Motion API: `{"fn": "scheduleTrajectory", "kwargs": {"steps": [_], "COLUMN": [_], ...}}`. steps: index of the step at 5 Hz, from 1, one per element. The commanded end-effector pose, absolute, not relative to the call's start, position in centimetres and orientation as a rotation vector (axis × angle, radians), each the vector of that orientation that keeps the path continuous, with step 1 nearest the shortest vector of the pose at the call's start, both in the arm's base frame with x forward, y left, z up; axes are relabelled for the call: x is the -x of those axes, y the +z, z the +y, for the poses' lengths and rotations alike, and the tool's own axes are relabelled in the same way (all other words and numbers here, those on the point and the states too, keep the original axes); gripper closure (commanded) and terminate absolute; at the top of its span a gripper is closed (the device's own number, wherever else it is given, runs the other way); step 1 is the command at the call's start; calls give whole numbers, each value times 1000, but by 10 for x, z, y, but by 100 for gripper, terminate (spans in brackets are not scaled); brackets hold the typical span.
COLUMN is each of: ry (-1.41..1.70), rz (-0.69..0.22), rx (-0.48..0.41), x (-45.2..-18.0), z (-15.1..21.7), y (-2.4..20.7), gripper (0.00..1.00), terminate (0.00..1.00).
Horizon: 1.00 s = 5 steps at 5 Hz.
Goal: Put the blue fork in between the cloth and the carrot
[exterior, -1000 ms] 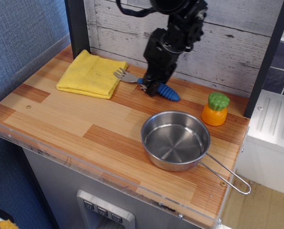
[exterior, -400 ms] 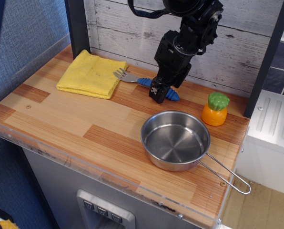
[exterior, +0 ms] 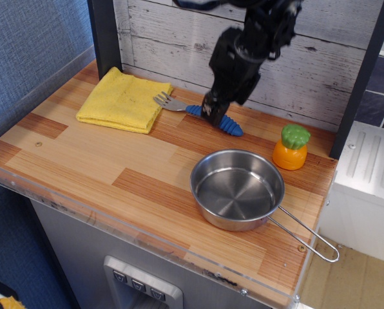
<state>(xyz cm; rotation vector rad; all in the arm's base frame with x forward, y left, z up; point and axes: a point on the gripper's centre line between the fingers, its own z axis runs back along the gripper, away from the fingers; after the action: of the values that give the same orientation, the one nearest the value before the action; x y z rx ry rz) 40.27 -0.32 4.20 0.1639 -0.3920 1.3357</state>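
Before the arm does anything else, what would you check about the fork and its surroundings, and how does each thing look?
1. blue fork lies flat on the table: ok.
2. Fork sits between the cloth and the carrot: ok.
3. Fork tines overlap the cloth edge: cannot tell, they look very close.
4. gripper is free of the fork: cannot tell, it hangs right over the handle.
5. pan stays out of the way: ok.

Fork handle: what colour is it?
Blue, with ribs; the fork has silver tines. The only view, observation.image, shows it lying between the cloth and carrot.
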Motion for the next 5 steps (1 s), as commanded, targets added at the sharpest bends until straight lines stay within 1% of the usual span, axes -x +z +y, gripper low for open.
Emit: {"fn": "scheduleTrajectory", "kwargs": {"steps": [1,3,5], "ry": [1354,1399,1399], "rz": [-510,-539,-539], "rx": [-86,-26,-26], "x": [-393,-353,-353], "z": [9,20,20], "y": [126,175,175], "gripper": [0,0,0], "terminate": [0,0,0]}}
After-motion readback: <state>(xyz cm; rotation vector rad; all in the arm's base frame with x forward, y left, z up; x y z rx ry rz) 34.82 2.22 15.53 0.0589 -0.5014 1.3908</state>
